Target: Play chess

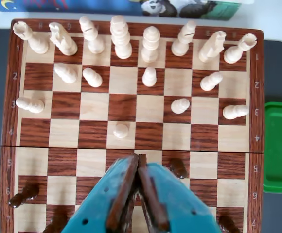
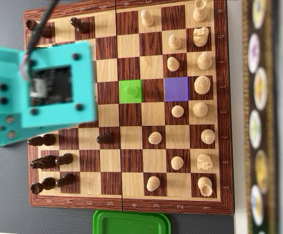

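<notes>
The teal gripper (image 1: 138, 158) hung over the chessboard (image 1: 14, 121) with its jaws pressed together and nothing between them. Just ahead of its tips in the wrist view stood a lone white pawn (image 1: 121, 130) — tinted by a green square (image 2: 131, 91) in the overhead view — with dark pieces (image 1: 23, 193) flanking the tool.

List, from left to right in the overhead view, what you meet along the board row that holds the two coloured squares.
teal arm → green square with a pawn on it → purple square → tall pale piece
</notes>
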Robot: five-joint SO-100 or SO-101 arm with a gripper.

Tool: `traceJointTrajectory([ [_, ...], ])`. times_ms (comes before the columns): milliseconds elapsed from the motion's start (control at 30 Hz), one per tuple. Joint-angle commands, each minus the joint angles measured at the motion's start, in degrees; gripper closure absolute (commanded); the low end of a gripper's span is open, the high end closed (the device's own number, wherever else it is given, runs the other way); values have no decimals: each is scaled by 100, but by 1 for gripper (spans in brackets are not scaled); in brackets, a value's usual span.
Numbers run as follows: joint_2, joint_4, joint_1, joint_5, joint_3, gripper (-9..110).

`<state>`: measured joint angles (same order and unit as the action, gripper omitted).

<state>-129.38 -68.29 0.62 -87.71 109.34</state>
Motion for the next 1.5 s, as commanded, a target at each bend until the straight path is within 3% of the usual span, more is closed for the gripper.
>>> traceJointTrajectory([
  [0, -510, 62, 123, -53, 26, 102],
  [400, -2188, 457, 123, -176, 360, 102],
  [833, -4025, 4271, 70, -167, 3305, 101],
  [1100, -4676, 6064, 88, -167, 3946, 101],
  [1467, -5818, 9861, 97, -158, 5722, 101],
])
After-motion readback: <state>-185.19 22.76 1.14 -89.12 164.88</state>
